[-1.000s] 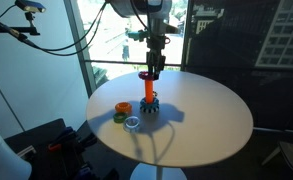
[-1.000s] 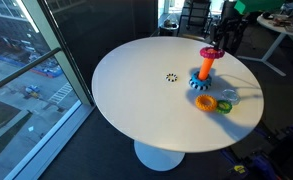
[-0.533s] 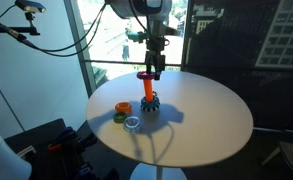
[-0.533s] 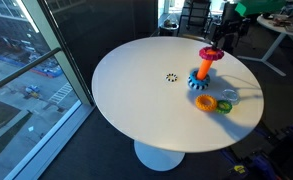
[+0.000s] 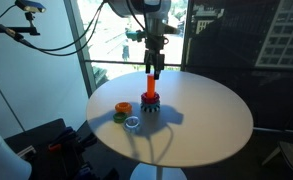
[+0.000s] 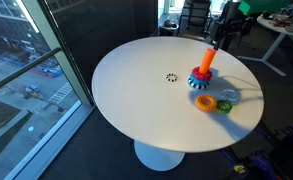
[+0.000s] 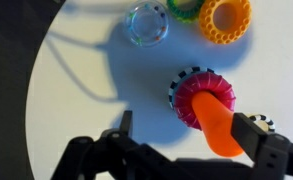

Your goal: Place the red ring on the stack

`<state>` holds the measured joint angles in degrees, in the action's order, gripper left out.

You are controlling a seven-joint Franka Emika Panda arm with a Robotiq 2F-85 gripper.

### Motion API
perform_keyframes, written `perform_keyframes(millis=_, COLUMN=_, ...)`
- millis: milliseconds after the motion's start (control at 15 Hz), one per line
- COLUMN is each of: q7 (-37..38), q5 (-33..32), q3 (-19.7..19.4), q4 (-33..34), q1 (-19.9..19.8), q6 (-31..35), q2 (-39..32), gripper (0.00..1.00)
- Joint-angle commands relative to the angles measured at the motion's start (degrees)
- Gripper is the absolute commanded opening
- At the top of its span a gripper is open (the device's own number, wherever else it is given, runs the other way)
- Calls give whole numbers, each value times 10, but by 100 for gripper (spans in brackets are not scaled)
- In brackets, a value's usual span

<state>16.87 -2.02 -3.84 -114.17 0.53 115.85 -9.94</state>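
In the wrist view the claw (image 7: pixel 190 122) stands wide open along the bottom edge, its fingers (image 7: pixel 122 128) spread to either side of the stack (image 7: pixel 219 125) and gripping nothing. The red ring (image 7: pixel 201 100) sits low around the stack, on the blue toothed ring (image 7: pixel 181 78). In both exterior views the claw (image 5: pixel 152 68) (image 6: pixel 217 42) hovers above the stack on the white desk (image 5: pixel 206 120)

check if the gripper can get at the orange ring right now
Probably yes. The orange ring lies flat on the table, apart from the stack, nothing over it, and the gripper has its jaws open. The green ring right beside it may crowd one jaw.
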Motion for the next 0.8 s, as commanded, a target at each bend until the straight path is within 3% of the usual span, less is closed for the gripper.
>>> perform_keyframes(millis=0, q7=-1, q5=3, q3=1, q4=-28, q1=-8, q6=12, q2=32, gripper=100)
perform_keyframes(millis=733, q7=-72, q5=-9, q3=17, q4=-81, q1=-5, q6=-55, q2=114, gripper=100)
